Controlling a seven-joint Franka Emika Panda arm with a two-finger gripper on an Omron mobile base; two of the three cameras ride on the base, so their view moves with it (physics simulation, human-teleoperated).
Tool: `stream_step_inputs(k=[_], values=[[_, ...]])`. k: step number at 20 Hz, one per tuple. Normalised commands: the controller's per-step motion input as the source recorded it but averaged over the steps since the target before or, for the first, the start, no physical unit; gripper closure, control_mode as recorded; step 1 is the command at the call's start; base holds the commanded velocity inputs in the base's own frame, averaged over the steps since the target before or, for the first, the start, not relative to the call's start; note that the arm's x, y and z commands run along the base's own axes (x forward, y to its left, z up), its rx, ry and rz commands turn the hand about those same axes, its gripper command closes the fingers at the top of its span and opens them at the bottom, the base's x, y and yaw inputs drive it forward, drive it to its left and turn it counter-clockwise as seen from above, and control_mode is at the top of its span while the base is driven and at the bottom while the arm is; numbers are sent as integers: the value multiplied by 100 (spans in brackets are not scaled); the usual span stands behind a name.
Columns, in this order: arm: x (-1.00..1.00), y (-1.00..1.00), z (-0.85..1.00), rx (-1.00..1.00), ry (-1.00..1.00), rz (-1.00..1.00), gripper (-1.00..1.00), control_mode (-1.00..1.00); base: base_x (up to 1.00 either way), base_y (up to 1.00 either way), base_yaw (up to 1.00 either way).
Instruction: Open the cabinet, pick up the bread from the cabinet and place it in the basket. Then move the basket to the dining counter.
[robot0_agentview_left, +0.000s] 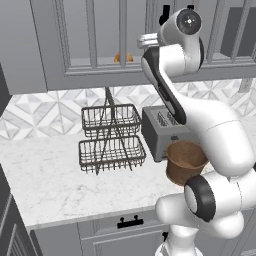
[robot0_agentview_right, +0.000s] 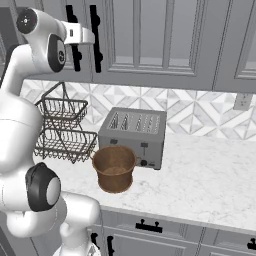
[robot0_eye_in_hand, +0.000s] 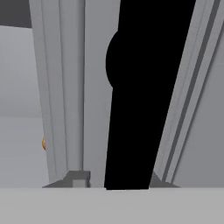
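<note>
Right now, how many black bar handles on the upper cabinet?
2. Left handle, with the gripper closing around it; right handle beside it on the next door. More may lie out of frame.

A white marble-look countertop (robot0_agentview_right: 210, 185) runs beneath a backsplash (robot0_agentview_right: 190, 116) of grey-and-white diamond-pattern tiles. A grey toaster (robot0_agentview_right: 132, 136) stands near the wall, with a two-tier black wire rack (robot0_agentview_left: 111, 137) at its 9 o'clock in the left base view. Grey drawers with short black pulls (robot0_agentview_left: 130, 222) line the front below. A wall outlet (robot0_agentview_right: 242, 101) sits at 3 o'clock.
</note>
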Motion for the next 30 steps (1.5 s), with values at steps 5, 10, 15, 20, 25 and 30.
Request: stream_step_inputs(k=[5, 10, 15, 20, 25, 30], values=[[15, 0, 0, 0, 0, 0, 100, -100, 0, 0, 0], [-1, 20, 0, 0, 0, -2, 100, -100, 0, 0, 0], [-67, 35, 0, 0, -1, -3, 100, -100, 0, 0, 0], [-100, 38, 5, 0, -6, 0, 100, -100, 0, 0, 0], [-100, 43, 14, 1, -3, 0, 100, -100, 0, 0, 0], [-98, 61, 6, 0, 0, 0, 100, -100, 0, 0, 0]])
